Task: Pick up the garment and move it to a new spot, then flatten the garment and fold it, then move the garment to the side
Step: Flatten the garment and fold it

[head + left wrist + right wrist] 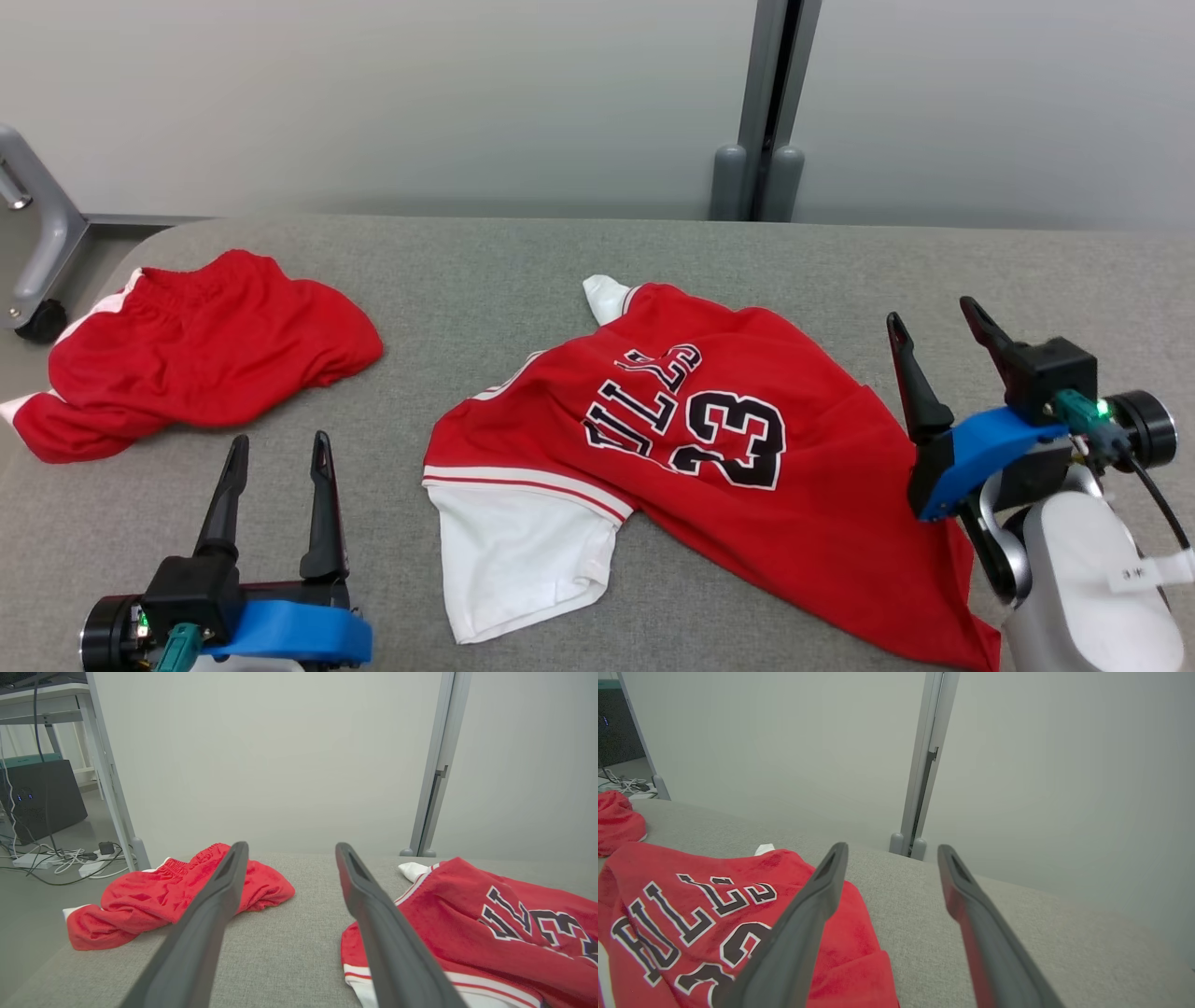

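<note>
Jersey (822, 504) lies crumpled on the table (467, 271); left tool (280, 441) open, right tool (932, 312) open, held clear of the jersey.

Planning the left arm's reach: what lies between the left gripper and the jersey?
Bare grey table separates the left gripper from the jersey, as the head view shows.

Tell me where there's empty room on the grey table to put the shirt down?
Bare cloth lies between the crumpled red shorts and the red number-23 jersey, along the far edge of the grey fabric table, and far right beyond the right gripper. Crowded: near right.
</note>
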{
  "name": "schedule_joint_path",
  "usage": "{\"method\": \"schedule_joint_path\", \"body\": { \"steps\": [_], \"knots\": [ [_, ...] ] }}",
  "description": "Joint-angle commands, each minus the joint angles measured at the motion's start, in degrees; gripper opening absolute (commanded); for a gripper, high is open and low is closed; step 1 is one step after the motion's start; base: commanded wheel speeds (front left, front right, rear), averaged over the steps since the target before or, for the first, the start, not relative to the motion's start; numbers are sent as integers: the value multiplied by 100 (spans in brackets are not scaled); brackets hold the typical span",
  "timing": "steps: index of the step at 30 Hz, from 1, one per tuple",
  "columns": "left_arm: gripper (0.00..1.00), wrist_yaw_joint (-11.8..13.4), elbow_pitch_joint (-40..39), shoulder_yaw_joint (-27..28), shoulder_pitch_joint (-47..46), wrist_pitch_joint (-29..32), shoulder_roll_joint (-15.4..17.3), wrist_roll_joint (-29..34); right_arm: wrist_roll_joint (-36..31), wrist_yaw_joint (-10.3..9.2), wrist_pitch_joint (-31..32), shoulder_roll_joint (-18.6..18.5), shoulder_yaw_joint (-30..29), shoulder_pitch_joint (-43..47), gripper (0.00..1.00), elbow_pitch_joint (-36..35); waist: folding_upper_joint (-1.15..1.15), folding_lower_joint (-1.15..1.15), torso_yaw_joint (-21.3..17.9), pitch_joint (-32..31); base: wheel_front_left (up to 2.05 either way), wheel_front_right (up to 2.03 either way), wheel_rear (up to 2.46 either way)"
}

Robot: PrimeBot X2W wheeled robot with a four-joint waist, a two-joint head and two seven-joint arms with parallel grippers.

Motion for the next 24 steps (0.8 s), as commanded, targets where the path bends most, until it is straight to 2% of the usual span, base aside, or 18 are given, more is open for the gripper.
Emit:
{"method": "schedule_joint_path", "body": {
  "steps": [1, 5, 12, 21, 22, 23, 24],
  "knots": [
    [100, -49, 5, 26, -136, -17, -27, 48, -60, 1, 197, -106, 83, -285, 100, 208, 0, 0, 77, 102, 0, 0, 0],
    [100, -104, 42, 24, -253, -17, -89, 72, -43, 1, 572, -265, 232, -661, 100, 828, 0, 0, 183, 242, 0, 0, 0],
    [100, -196, 79, 50, -376, -17, -182, 106, 19, 1, 912, -542, 305, -754, 100, 2058, 0, 0, 299, 392, 0, 0, 0],
    [100, -258, 137, 134, -372, -17, -232, 180, 242, 1, 1230, -575, 656, -624, 100, 3127, 0, 0, 290, 377, 0, 0, 0],
    [100, -258, 145, 132, -380, -17, -237, 187, 292, 3, 1223, -553, 707, -634, 85, 3174, 0, 0, 292, 375, 0, 0, 0],
    [100, -264, 150, 130, -395, -17, -244, 192, 315, 4, 1185, -549, 765, -671, 32, 3193, 0, 0, 294, 378, 0, 0, 0],
    [100, -274, 154, 133, -409, -16, -251, 198, 364, 4, 1118, -551, 800, -719, 0, 3184, 0, 0, 295, 381, 0, 0, 0]
  ]
}}
